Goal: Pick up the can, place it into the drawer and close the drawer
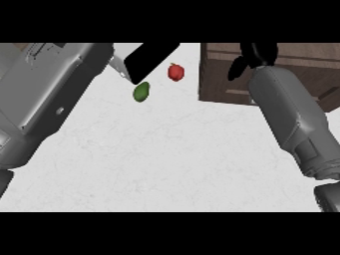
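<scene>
Can was not visible — possibly inside the wooden drawer unit (297,74) or hidden by the right hand (252,56) over it; whether either hand was clenched or released could not be told, left hand (152,57) near green item (141,92) and red item (175,72) — closure unconfirmed.

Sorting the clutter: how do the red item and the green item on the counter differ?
The red item is rounder; the green item is a longer, tilted oval. The red item lies closer to the wooden drawer unit; the green item lies farther left. Both are small, on the white counter.
</scene>
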Robot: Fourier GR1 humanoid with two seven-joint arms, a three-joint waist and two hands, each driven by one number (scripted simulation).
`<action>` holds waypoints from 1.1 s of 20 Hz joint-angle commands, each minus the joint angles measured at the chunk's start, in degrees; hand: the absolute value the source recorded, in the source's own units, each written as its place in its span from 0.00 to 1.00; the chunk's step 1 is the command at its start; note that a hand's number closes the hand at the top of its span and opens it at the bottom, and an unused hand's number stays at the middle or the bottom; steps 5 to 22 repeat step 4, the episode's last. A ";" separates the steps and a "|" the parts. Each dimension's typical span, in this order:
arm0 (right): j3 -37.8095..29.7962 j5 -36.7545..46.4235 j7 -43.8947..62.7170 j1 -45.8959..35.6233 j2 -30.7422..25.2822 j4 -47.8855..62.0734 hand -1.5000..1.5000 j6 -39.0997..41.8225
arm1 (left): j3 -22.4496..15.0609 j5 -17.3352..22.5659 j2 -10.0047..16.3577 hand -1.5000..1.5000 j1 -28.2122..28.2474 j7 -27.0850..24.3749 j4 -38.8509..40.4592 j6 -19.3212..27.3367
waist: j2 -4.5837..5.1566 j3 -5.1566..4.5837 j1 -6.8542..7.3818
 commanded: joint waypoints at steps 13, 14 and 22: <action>-5.73 -6.03 -4.11 -6.65 -0.08 -0.83 0.00 0.25 | -0.87 -0.61 1.08 0.00 4.89 1.22 -6.52 1.30 | -0.79 -0.31 0.61; -5.73 -6.03 -4.11 -6.65 -0.08 -0.83 0.00 0.25 | -0.87 -0.61 1.08 0.00 4.89 1.22 -6.52 1.30 | -0.79 -0.31 0.61; -5.73 -6.03 -4.11 -6.65 -0.08 -0.83 0.00 0.25 | -0.87 -0.61 1.08 0.00 4.89 1.22 -6.52 1.30 | -0.79 -0.31 0.61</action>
